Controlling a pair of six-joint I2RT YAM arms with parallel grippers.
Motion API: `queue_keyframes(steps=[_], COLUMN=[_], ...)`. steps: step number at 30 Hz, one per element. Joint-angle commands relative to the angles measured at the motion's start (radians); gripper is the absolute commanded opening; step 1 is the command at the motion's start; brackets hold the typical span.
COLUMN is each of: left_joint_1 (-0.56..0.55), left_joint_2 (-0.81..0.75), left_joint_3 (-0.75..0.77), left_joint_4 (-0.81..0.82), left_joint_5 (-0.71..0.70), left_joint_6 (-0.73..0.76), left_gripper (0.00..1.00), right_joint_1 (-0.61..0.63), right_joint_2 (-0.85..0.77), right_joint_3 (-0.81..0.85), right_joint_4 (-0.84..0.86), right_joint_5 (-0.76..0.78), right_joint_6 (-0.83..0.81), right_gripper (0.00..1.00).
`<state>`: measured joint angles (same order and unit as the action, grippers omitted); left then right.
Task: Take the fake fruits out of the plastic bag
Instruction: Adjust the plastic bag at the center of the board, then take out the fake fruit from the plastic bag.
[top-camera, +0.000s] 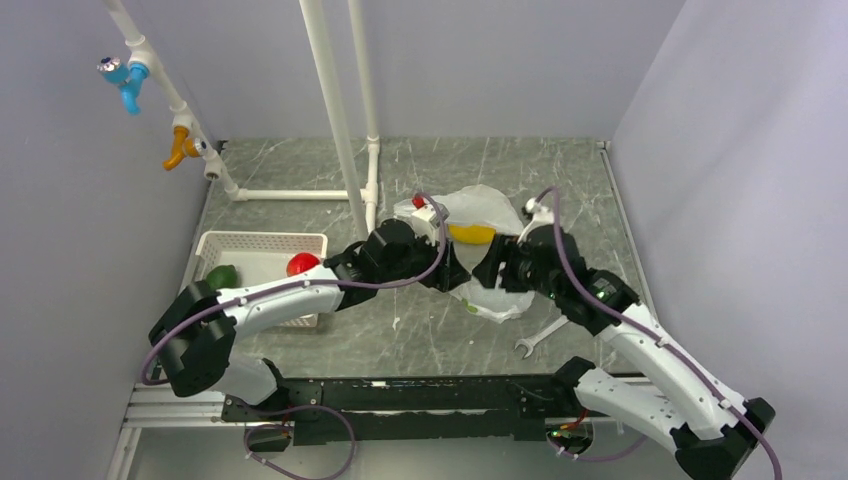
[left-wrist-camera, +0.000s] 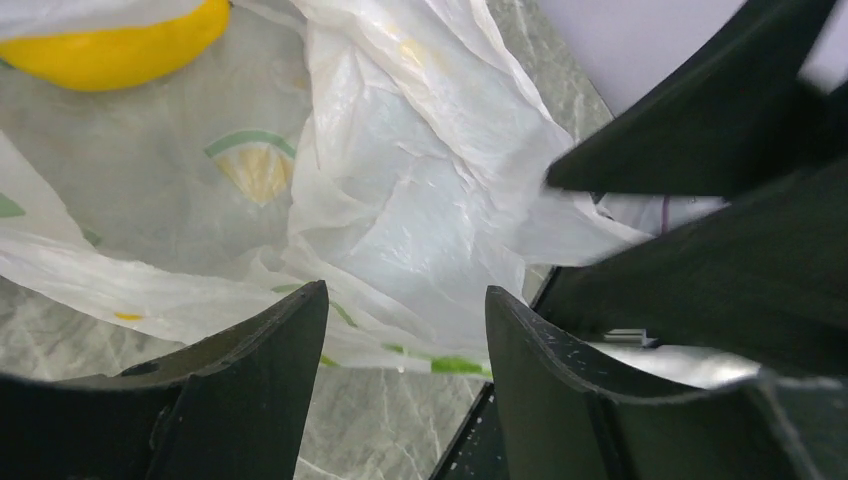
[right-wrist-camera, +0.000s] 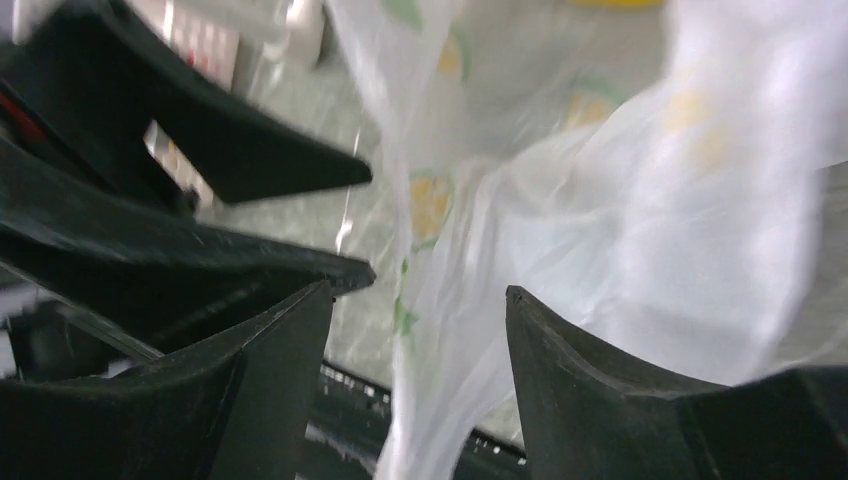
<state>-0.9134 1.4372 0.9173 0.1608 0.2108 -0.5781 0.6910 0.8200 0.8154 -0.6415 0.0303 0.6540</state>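
two grippers faced each other tip to tip over the near part of the plastic bag (top-camera: 488, 208), which lay crumpled on the marbled table (top-camera: 420, 330) a little beyond the middle. from my left wrist camera i saw the left gripper (left-wrist-camera: 405, 290) with its fingers (left-wrist-camera: 262, 385) standing apart, nothing pinched, and a rumpled white fold of the bag just past the tips. the right gripper (right-wrist-camera: 418, 290) also had its fingers (right-wrist-camera: 590, 380) spread. a loose strand of the bag hung in the gap, though that view was blurred and i could not tell whether the plastic touched either pad. one yellow fruit (top-camera: 472, 234) sat in the open bag, on its far side from the arms, its top bare. off to the left, well apart from the bag, a white latticed tray (top-camera: 262, 240) held a dark green fruit (top-camera: 221, 275) and a red fruit (top-camera: 302, 264). a wrench (top-camera: 538, 338) lay on the table by the right arm, near the bag's near edge.
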Motion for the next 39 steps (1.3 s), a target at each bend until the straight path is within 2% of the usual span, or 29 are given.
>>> queue_keyframes(steps=[1, 5, 6, 8, 10, 13, 15, 16, 17, 19, 20, 23, 25, 26, 27, 30, 32, 34, 39], left_joint_1=[-0.009, -0.013, -0.012, -0.013, -0.013, -0.013, -0.013, -0.012, -0.012, -0.012, -0.012, -0.011, -0.009, -0.009, -0.009, -0.008, -0.008, -0.007, 0.023], left_joint_2=[0.016, 0.083, 0.101, 0.147, 0.195, 0.263, 0.294, 0.313, 0.335, 0.382, 0.398, 0.447, 0.481, 0.497, 0.509, 0.533, 0.543, 0.545, 0.55], left_joint_3=[0.038, 0.105, 0.127, 0.177, 0.219, 0.273, 0.31, 0.329, 0.367, 0.424, 0.439, 0.482, 0.52, 0.539, 0.55, 0.544, 0.55, 0.534, 0.537], left_joint_4=[0.02, -0.005, -0.018, -0.044, -0.064, -0.095, -0.117, -0.124, -0.14, -0.186, -0.191, -0.191, -0.215, -0.23, -0.235, -0.205, -0.198, -0.17, -0.151], left_joint_5=[-0.109, -0.123, -0.124, -0.123, -0.135, -0.176, -0.207, -0.208, -0.208, -0.254, -0.266, -0.299, -0.328, -0.34, -0.35, -0.357, -0.369, -0.359, -0.301], left_joint_6=[0.076, 0.116, 0.125, 0.151, 0.179, 0.23, 0.252, 0.268, 0.281, 0.302, 0.309, 0.334, 0.336, 0.33, 0.323, 0.324, 0.378, 0.465, 0.629], left_gripper=[0.64, 0.65, 0.65, 0.66, 0.68, 0.67, 0.67, 0.66, 0.66, 0.65, 0.66, 0.68, 0.69, 0.69, 0.7, 0.8, 0.84, 0.92, 0.93], right_joint_1=[-0.122, -0.228, -0.239, -0.244, -0.246, -0.249, -0.252, -0.253, -0.253, -0.253, -0.253, -0.255, -0.254, -0.254, -0.253, -0.254, -0.253, -0.254, -0.254], right_joint_2=[0.031, 0.041, 0.034, 0.024, 0.03, 0.022, -0.008, -0.025, -0.043, -0.088, -0.116, -0.187, -0.2, -0.194, -0.183, -0.145, -0.142, -0.15, -0.148], right_joint_3=[0.155, 0.132, 0.106, 0.049, -0.013, -0.104, -0.163, -0.194, -0.217, -0.269, -0.3, -0.362, -0.378, -0.381, -0.381, -0.381, -0.383, -0.383, -0.381], right_joint_4=[-0.163, -0.137, -0.108, -0.05, -0.004, 0.033, 0.074, 0.096, 0.123, 0.199, 0.243, 0.304, 0.312, 0.312, 0.312, 0.321, 0.327, 0.328, 0.322], right_joint_5=[0.143, 0.139, 0.12, 0.1, 0.103, 0.117, 0.103, 0.093, 0.074, 0.019, -0.009, -0.046, -0.062, -0.068, -0.076, -0.105, -0.117, -0.119, -0.123], right_joint_6=[-0.097, -0.115, -0.115, -0.107, -0.088, -0.038, -0.005, 0.006, 0.011, 0.002, -0.002, 0.004, 0.004, 0.003, 0.001, -0.018, -0.027, -0.035, -0.052], right_gripper=[0.67, 0.67, 0.71, 0.87, 0.95, 0.98, 0.96, 0.93, 0.86, 0.55, 0.47, 0.33, 0.17, 0.06, 0.0, 0.0, 0.0, 0.0, 0.0])
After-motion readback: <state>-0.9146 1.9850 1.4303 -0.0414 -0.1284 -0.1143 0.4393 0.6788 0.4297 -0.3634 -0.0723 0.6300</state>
